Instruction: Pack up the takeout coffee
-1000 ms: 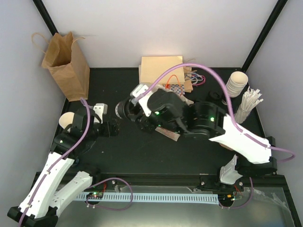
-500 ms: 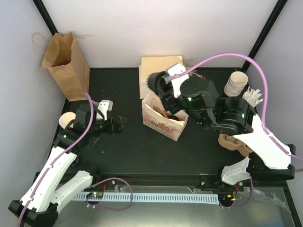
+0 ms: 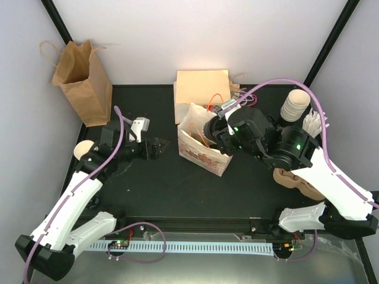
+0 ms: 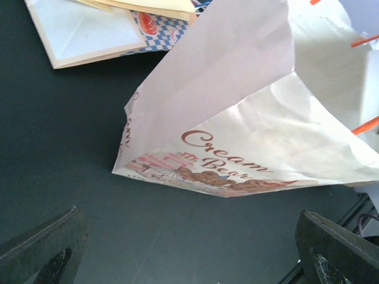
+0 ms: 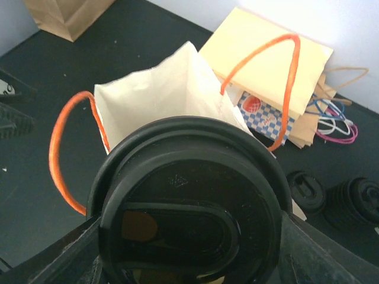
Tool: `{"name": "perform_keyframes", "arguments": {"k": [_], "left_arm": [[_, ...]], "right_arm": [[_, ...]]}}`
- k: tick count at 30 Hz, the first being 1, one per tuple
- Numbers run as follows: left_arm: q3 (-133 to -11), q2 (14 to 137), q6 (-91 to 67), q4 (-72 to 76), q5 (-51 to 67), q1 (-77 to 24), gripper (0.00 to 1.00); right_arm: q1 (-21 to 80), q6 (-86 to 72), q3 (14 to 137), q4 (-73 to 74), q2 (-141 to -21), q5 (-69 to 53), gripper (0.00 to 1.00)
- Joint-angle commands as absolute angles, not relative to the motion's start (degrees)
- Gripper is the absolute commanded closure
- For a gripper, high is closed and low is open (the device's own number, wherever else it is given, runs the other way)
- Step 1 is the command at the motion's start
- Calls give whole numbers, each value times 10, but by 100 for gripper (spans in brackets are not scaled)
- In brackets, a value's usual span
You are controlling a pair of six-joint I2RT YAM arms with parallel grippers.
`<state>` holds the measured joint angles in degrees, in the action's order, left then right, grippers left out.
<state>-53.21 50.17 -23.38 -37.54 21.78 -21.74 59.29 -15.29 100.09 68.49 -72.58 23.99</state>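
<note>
white paper bag (image 3: 200, 148) upright on table, mouth open, orange handles raised | right wrist view: takeout coffee (image 5: 189, 219) clamped between the right gripper (image 5: 192, 260) fingers, its black lid just above the bag's mouth | top view: cup hidden under arm | left gripper (image 4: 189, 251) spread wide, facing bag's printed side, not touching

We see a white bag (image 4: 237, 124) with brown lettering and 2 orange handles (image 5: 55, 145) against the black table (image 3: 154, 189). The takeout coffee (image 5: 189, 201) shows us a black lid. Farther back we make out a blue-and-white checked bag (image 5: 257, 112) and a plain brown bag (image 3: 86, 86).
</note>
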Motion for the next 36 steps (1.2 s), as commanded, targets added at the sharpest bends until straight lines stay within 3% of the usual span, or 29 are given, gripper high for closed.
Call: {"name": "perform_keyframes", "arguments": {"k": [1,13,25,30,36], "left_arm": [[-566,518,-243,-325,260,-214,1],[-604,537,-252,-310,261,-214,1],[-630,563,-235,-312,297,-222,5],[-685,591,-217,-361,239,-266,6],[-666,584,-227,-345,215,-270,6]], "right_arm": [[567,-163,981,682,-723,208,40],[503,-136,984,671,-813,123,41],[478,-133,886,668,-803,83,43],[479,-126,868,667,-804,38,46],[480,-124,873,669,-802,-9,47]]}}
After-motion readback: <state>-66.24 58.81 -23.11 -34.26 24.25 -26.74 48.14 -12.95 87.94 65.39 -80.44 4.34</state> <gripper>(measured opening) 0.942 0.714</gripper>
